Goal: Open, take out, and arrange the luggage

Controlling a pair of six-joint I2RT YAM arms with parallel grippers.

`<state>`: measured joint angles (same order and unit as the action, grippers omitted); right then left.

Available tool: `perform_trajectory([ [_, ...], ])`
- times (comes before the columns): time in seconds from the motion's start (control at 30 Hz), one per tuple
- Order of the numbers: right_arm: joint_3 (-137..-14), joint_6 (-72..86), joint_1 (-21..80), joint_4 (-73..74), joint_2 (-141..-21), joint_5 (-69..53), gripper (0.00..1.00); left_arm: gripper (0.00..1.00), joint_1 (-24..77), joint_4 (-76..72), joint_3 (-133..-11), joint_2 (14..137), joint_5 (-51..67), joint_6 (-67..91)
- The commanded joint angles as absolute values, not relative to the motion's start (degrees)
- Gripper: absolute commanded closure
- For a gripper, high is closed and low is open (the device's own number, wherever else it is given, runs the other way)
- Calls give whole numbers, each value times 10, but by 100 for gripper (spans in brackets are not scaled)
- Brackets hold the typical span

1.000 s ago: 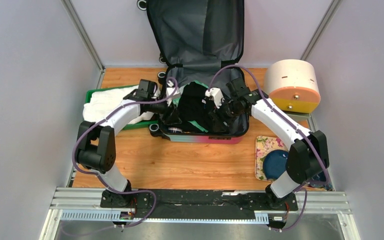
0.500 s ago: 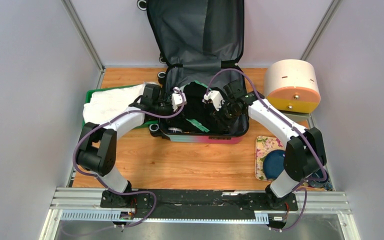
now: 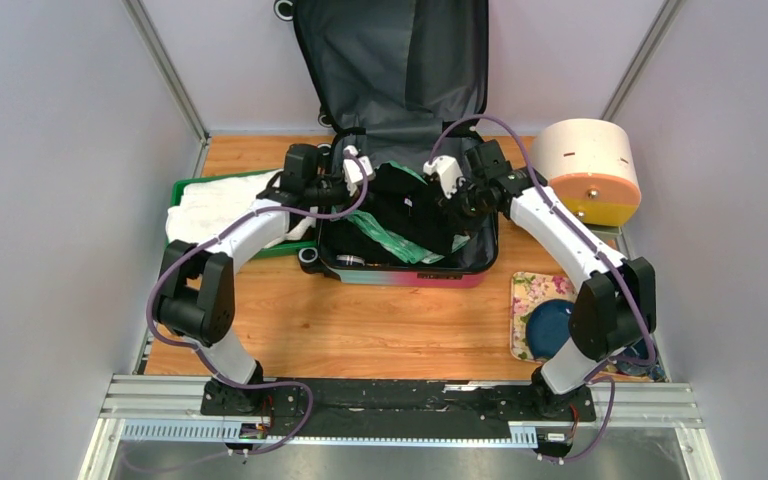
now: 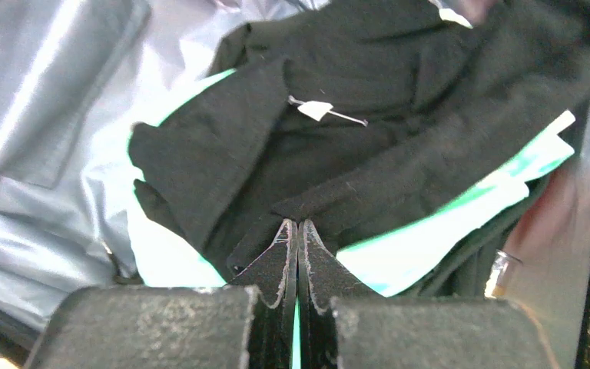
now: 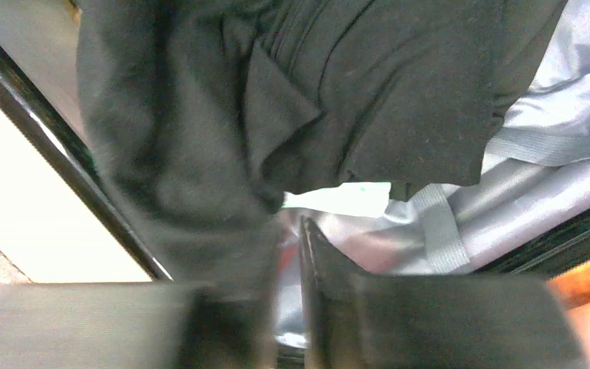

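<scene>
Now, luggage [image 3: 400, 272] lies open between arms, lid upright behind. Left gripper [image 4: 297, 231] pinched shut on black garment [image 4: 369, 115]; right gripper [image 5: 289, 231] near-closed, hold unclear. Best: lift both together, level, clearing shell rim.

At the back of the wooden table [image 3: 360, 320]: small pink-to-teal hard-shell suitcase [image 3: 400, 100], lid upright behind. Inside, black fabric garment [image 3: 405, 200] over green-and-white patterned cloth [image 3: 400, 245]. Left of suitcase, green plastic tray [image 3: 210, 180] under white cloth [image 3: 210, 205]. Right-rear, cream-and-orange round container [image 3: 585, 170]; right-front, flowered tray [image 3: 525, 290] bearing dark blue plate [image 3: 550, 325].
</scene>
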<state>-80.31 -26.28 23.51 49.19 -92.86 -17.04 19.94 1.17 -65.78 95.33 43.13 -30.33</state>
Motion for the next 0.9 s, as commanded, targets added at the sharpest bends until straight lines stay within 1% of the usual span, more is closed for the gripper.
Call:
perform_trajectory([
  [0.0, -845, -238, 229, 497, -925, -222, 57, 100, 192, 25, -712, 964, 465, -304],
  [0.07, -832, -227, 232, 463, -916, -231, 38, 100, 191, 26, -722, 972, 467, -291],
  [0.1, -824, -220, 237, 450, -909, -231, 27, 100, 191, 28, -728, 976, 465, -287],
  [0.13, -810, -218, 240, 438, -898, -231, 23, 100, 190, 33, -734, 984, 468, -286],
  [0.33, -802, -200, 271, 390, -903, -248, 21, 100, 188, 25, -746, 1004, 458, -264],
  [0.53, -802, -202, 287, 388, -907, -260, 20, 100, 173, 27, -766, 1027, 451, -250],
  [0.6, -801, -202, 289, 386, -900, -279, 13, 100, 169, 25, -768, 1032, 447, -249],
  [0.87, -789, -233, 312, 411, -913, -269, 13, 100, 154, 18, -800, 1049, 441, -207],
])
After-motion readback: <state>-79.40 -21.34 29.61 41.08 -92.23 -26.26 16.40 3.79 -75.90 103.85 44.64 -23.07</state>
